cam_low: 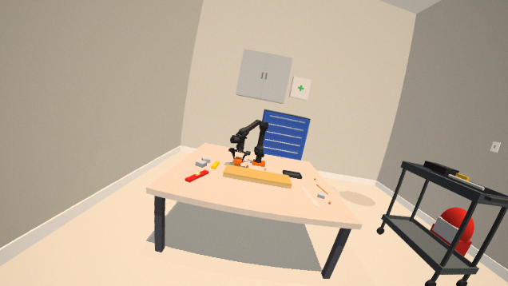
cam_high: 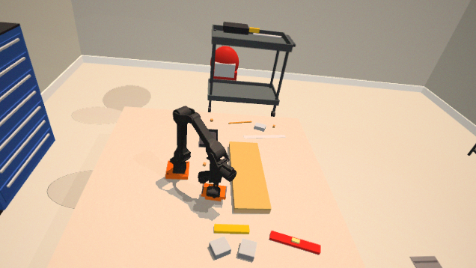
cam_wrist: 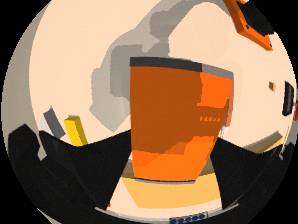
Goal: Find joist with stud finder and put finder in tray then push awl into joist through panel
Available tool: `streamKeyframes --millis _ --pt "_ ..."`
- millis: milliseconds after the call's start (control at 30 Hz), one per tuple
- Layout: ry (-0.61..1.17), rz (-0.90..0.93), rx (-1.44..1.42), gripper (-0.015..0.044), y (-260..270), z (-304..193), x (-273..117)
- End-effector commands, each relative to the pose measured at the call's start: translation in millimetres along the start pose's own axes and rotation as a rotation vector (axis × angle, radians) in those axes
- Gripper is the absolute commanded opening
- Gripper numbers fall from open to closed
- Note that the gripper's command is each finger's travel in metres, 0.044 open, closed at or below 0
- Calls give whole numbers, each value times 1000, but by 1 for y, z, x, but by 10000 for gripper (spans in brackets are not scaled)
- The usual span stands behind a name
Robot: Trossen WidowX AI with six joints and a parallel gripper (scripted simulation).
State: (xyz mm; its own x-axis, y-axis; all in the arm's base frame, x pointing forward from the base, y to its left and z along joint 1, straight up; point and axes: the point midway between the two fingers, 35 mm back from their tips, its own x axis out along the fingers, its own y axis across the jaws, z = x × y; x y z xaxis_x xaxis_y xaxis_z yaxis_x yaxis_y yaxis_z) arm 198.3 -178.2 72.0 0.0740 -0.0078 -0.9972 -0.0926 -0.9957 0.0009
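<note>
The orange stud finder [cam_high: 222,192] [cam_low: 237,162] [cam_wrist: 165,110] is held just above the table beside the near-left part of the panel. My gripper [cam_high: 214,188] [cam_low: 238,159] [cam_wrist: 173,136] is low over it and shut on it, one finger against each side. The yellow-tan floor panel [cam_high: 254,180] [cam_low: 255,176] [cam_wrist: 155,195] lies flat. The dark tray [cam_high: 213,135] [cam_low: 291,174] [cam_wrist: 288,98] lies beyond the panel's far left corner, partly behind the arm in the top view. A thin orange-brown piece [cam_wrist: 230,112], perhaps the awl's handle, shows just behind the stud finder. The joist is hidden.
A yellow bar [cam_high: 231,228] [cam_low: 216,164], two grey blocks [cam_high: 220,248] [cam_high: 247,250] and a red level [cam_high: 295,242] [cam_low: 196,176] lie near the front. A white strip [cam_high: 264,136], a pencil [cam_high: 239,122] and another grey block [cam_high: 260,126] lie beyond the panel.
</note>
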Motion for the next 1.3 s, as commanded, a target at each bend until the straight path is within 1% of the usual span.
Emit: streamKeyframes --millis 0,333,633,900,1267 --pt "18 15 -5 0 2 -4 -13" --pt "18 15 -5 0 5 -4 -16" --pt "17 19 -6 0 42 -4 -17" --pt "16 25 -6 0 43 -4 -17" --pt "7 94 -12 0 40 -3 -15"
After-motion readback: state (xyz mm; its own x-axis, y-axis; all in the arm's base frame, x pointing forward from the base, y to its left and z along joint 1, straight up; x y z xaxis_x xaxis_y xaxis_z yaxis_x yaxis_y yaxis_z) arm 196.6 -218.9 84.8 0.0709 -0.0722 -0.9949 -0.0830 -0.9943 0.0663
